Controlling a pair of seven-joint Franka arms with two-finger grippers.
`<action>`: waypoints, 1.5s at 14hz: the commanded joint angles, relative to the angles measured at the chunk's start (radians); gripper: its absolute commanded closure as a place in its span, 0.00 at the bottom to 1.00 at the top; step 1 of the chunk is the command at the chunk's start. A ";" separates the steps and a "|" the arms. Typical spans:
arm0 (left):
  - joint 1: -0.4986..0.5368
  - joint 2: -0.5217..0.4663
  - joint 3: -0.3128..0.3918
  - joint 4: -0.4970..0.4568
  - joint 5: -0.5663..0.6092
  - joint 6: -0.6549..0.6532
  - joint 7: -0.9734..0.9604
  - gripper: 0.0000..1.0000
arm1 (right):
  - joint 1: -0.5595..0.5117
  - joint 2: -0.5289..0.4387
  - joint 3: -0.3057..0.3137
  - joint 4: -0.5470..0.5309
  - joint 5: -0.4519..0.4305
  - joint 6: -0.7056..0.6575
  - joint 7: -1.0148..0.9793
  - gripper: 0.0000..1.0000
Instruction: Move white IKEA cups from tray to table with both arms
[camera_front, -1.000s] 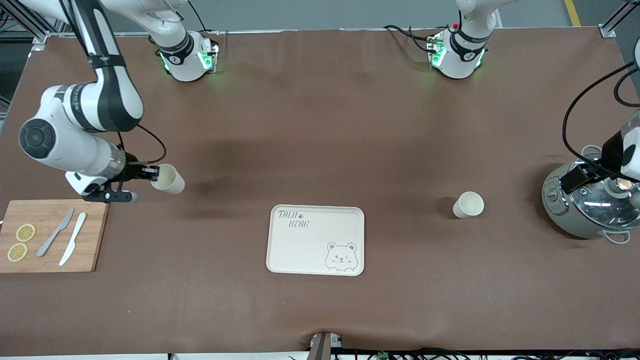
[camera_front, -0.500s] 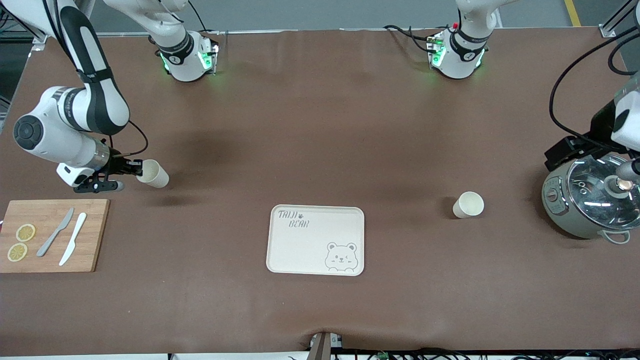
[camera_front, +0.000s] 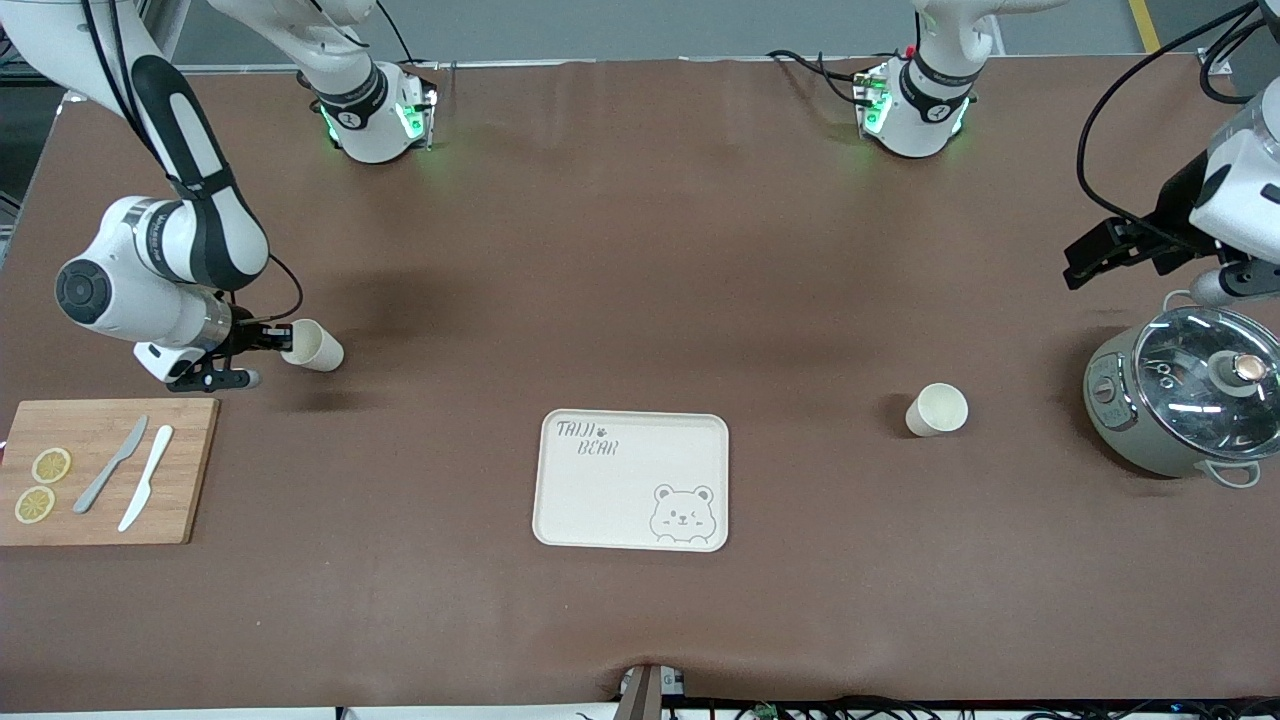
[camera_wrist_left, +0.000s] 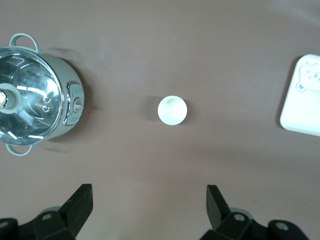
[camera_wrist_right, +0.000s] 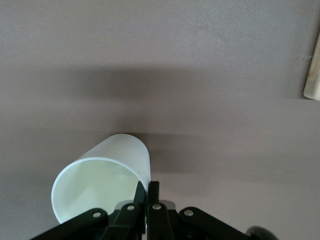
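My right gripper (camera_front: 272, 341) is shut on the rim of one white cup (camera_front: 316, 346). It holds the cup nearly upright, low over the table beside the cutting board. In the right wrist view its fingertips (camera_wrist_right: 152, 191) pinch the cup's wall (camera_wrist_right: 107, 172), one inside and one outside. The second white cup (camera_front: 937, 410) stands upright on the table between the tray and the pot, and it shows from above in the left wrist view (camera_wrist_left: 172, 110). My left gripper (camera_front: 1078, 262) is open and empty in the air above the table beside the pot; its fingers (camera_wrist_left: 80, 200) stand wide apart.
A cream bear-printed tray (camera_front: 610, 495) lies in the middle, nearer to the front camera. A wooden cutting board (camera_front: 185, 470) with two knives and lemon slices lies at the right arm's end. A grey pot with a glass lid (camera_front: 1185, 405) stands at the left arm's end.
My right gripper moved with the cup toward the right arm's end of the table. My left gripper lifted off from over the pot's lid and drew away from it.
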 joint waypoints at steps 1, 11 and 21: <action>-0.012 -0.100 0.041 -0.098 -0.029 0.015 0.037 0.00 | -0.033 0.019 0.018 0.001 -0.026 0.019 -0.003 1.00; -0.008 -0.077 0.038 -0.079 -0.014 0.006 0.055 0.00 | 0.036 0.037 0.028 0.581 -0.009 -0.465 0.003 0.00; -0.012 -0.035 0.036 -0.058 0.014 0.016 0.055 0.00 | 0.053 -0.223 0.025 0.730 -0.020 -0.786 0.060 0.00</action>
